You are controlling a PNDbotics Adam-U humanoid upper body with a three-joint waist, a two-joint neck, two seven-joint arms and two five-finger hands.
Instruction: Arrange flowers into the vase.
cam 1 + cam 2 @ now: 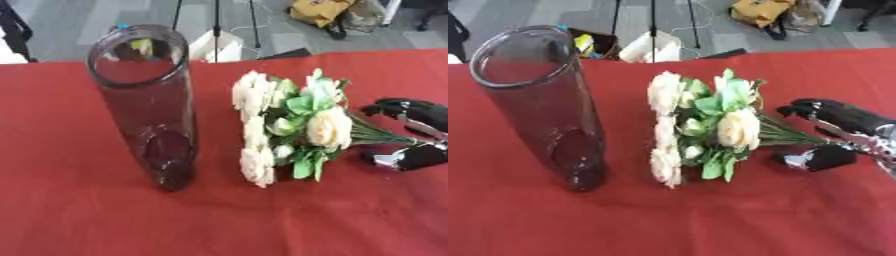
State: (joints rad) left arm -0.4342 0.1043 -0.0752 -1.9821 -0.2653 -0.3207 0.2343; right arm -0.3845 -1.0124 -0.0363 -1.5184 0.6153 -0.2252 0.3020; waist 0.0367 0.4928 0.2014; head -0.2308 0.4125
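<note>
A tall dark glass vase [153, 115] stands upright on the red tablecloth [70, 215], left of centre, with nothing inside it. To its right lies a bouquet of cream roses with green leaves [289, 127], blooms toward the vase and stems [785, 134] pointing right. My right hand [843, 116] comes in from the right edge. Its fingers [815, 107] reach over the stems and its thumb [820, 157] lies below them. The stems run through the gap, and the hand is open, with no contact visible. My left hand does not show.
The table's far edge runs across the top of the view. Beyond it on the grey floor stand tripod legs [217, 25], a white box [214, 46] and a yellow bag [319, 10]. Bare red cloth stretches along the near side.
</note>
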